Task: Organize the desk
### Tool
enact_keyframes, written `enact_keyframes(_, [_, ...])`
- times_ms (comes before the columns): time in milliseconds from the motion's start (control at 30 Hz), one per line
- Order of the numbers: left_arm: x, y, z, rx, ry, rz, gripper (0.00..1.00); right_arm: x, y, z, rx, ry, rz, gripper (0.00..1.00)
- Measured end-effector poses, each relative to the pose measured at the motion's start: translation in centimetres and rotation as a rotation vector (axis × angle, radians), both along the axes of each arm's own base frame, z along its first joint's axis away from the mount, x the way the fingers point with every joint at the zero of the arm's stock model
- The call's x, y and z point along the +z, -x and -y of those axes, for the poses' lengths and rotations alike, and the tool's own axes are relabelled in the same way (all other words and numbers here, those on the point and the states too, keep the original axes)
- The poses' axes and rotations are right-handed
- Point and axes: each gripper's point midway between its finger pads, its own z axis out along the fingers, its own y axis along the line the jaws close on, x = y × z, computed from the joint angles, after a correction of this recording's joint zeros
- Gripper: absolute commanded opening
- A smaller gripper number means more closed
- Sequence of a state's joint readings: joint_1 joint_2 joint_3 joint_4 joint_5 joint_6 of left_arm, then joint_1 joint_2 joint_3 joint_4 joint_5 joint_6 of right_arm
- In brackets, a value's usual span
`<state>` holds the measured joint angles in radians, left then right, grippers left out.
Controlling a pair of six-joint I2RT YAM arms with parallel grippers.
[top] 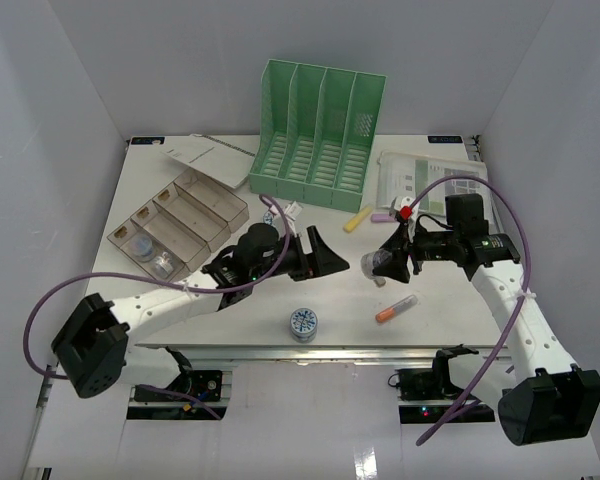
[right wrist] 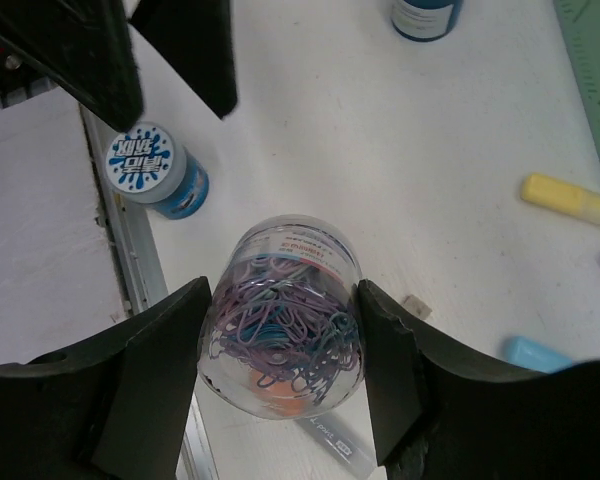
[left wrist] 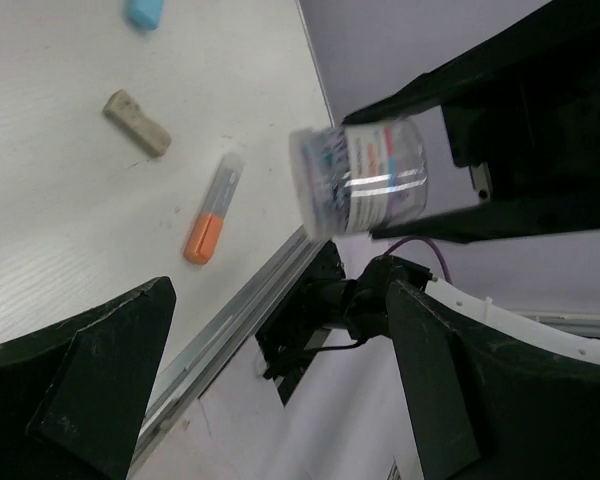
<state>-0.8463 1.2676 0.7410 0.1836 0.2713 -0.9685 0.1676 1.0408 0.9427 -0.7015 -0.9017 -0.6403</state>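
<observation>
My worktop is a broad white slab, faintly scuffed, with a metal rail along its front edge. It bears the green file rack at its back. In front of the rack my right gripper clamps a clear jar of paper clips, and my left gripper gapes empty.

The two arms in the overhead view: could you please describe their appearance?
The left arm and right arm are white with bulky black joints. A purple cable loops beside each. The left gripper and right gripper are black, each with two broad wedge-shaped fingers.
</observation>
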Motion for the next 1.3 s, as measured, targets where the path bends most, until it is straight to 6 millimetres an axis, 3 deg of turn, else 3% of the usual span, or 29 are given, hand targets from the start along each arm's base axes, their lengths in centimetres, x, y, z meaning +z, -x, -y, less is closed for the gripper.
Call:
enact_keyframes(100, [0.7,-0.5,2.9,-0.03,0.018,0.012,0.98,0.1,1.1,-0.8,0.069,-0.004,0.018,0.23])
enact_keyframes(233, [0.6,-0.3,4.9,-0.044,0.032,0.009,0.98,0.4,1.8,-1.0,0.108,-0.002,0.058,0.23])
enact_keyframes(600, [1.4,0.3,7.7,-0.082,0.071,0.006,0.98,0.5,2.2,-0.8,0.103,0.02,0.102,0.23])
enact_keyframes(833, [1.8,0.8,8.2,-0.097,0.078,0.009,0.97,0.2,2.3,-1.0,0.11,0.018,0.1,0.23])
enact_keyframes(967, [2.1,0.5,8.8,-0.097,0.073,0.01,0.84,0.2,2.3,-1.1,0.11,0.02,0.098,0.3])
enact_keyframes(1133, [0.6,0.3,9.3,-0.094,0.03,-0.015,0.73,0.1,2.3,-1.1,0.105,0.024,0.091,0.37])
enact_keyframes(1300, [0.4,0.3,9.7,-0.094,0.018,-0.034,0.49,-0.3,2.1,-1.0,0.09,0.043,0.091,0.7])
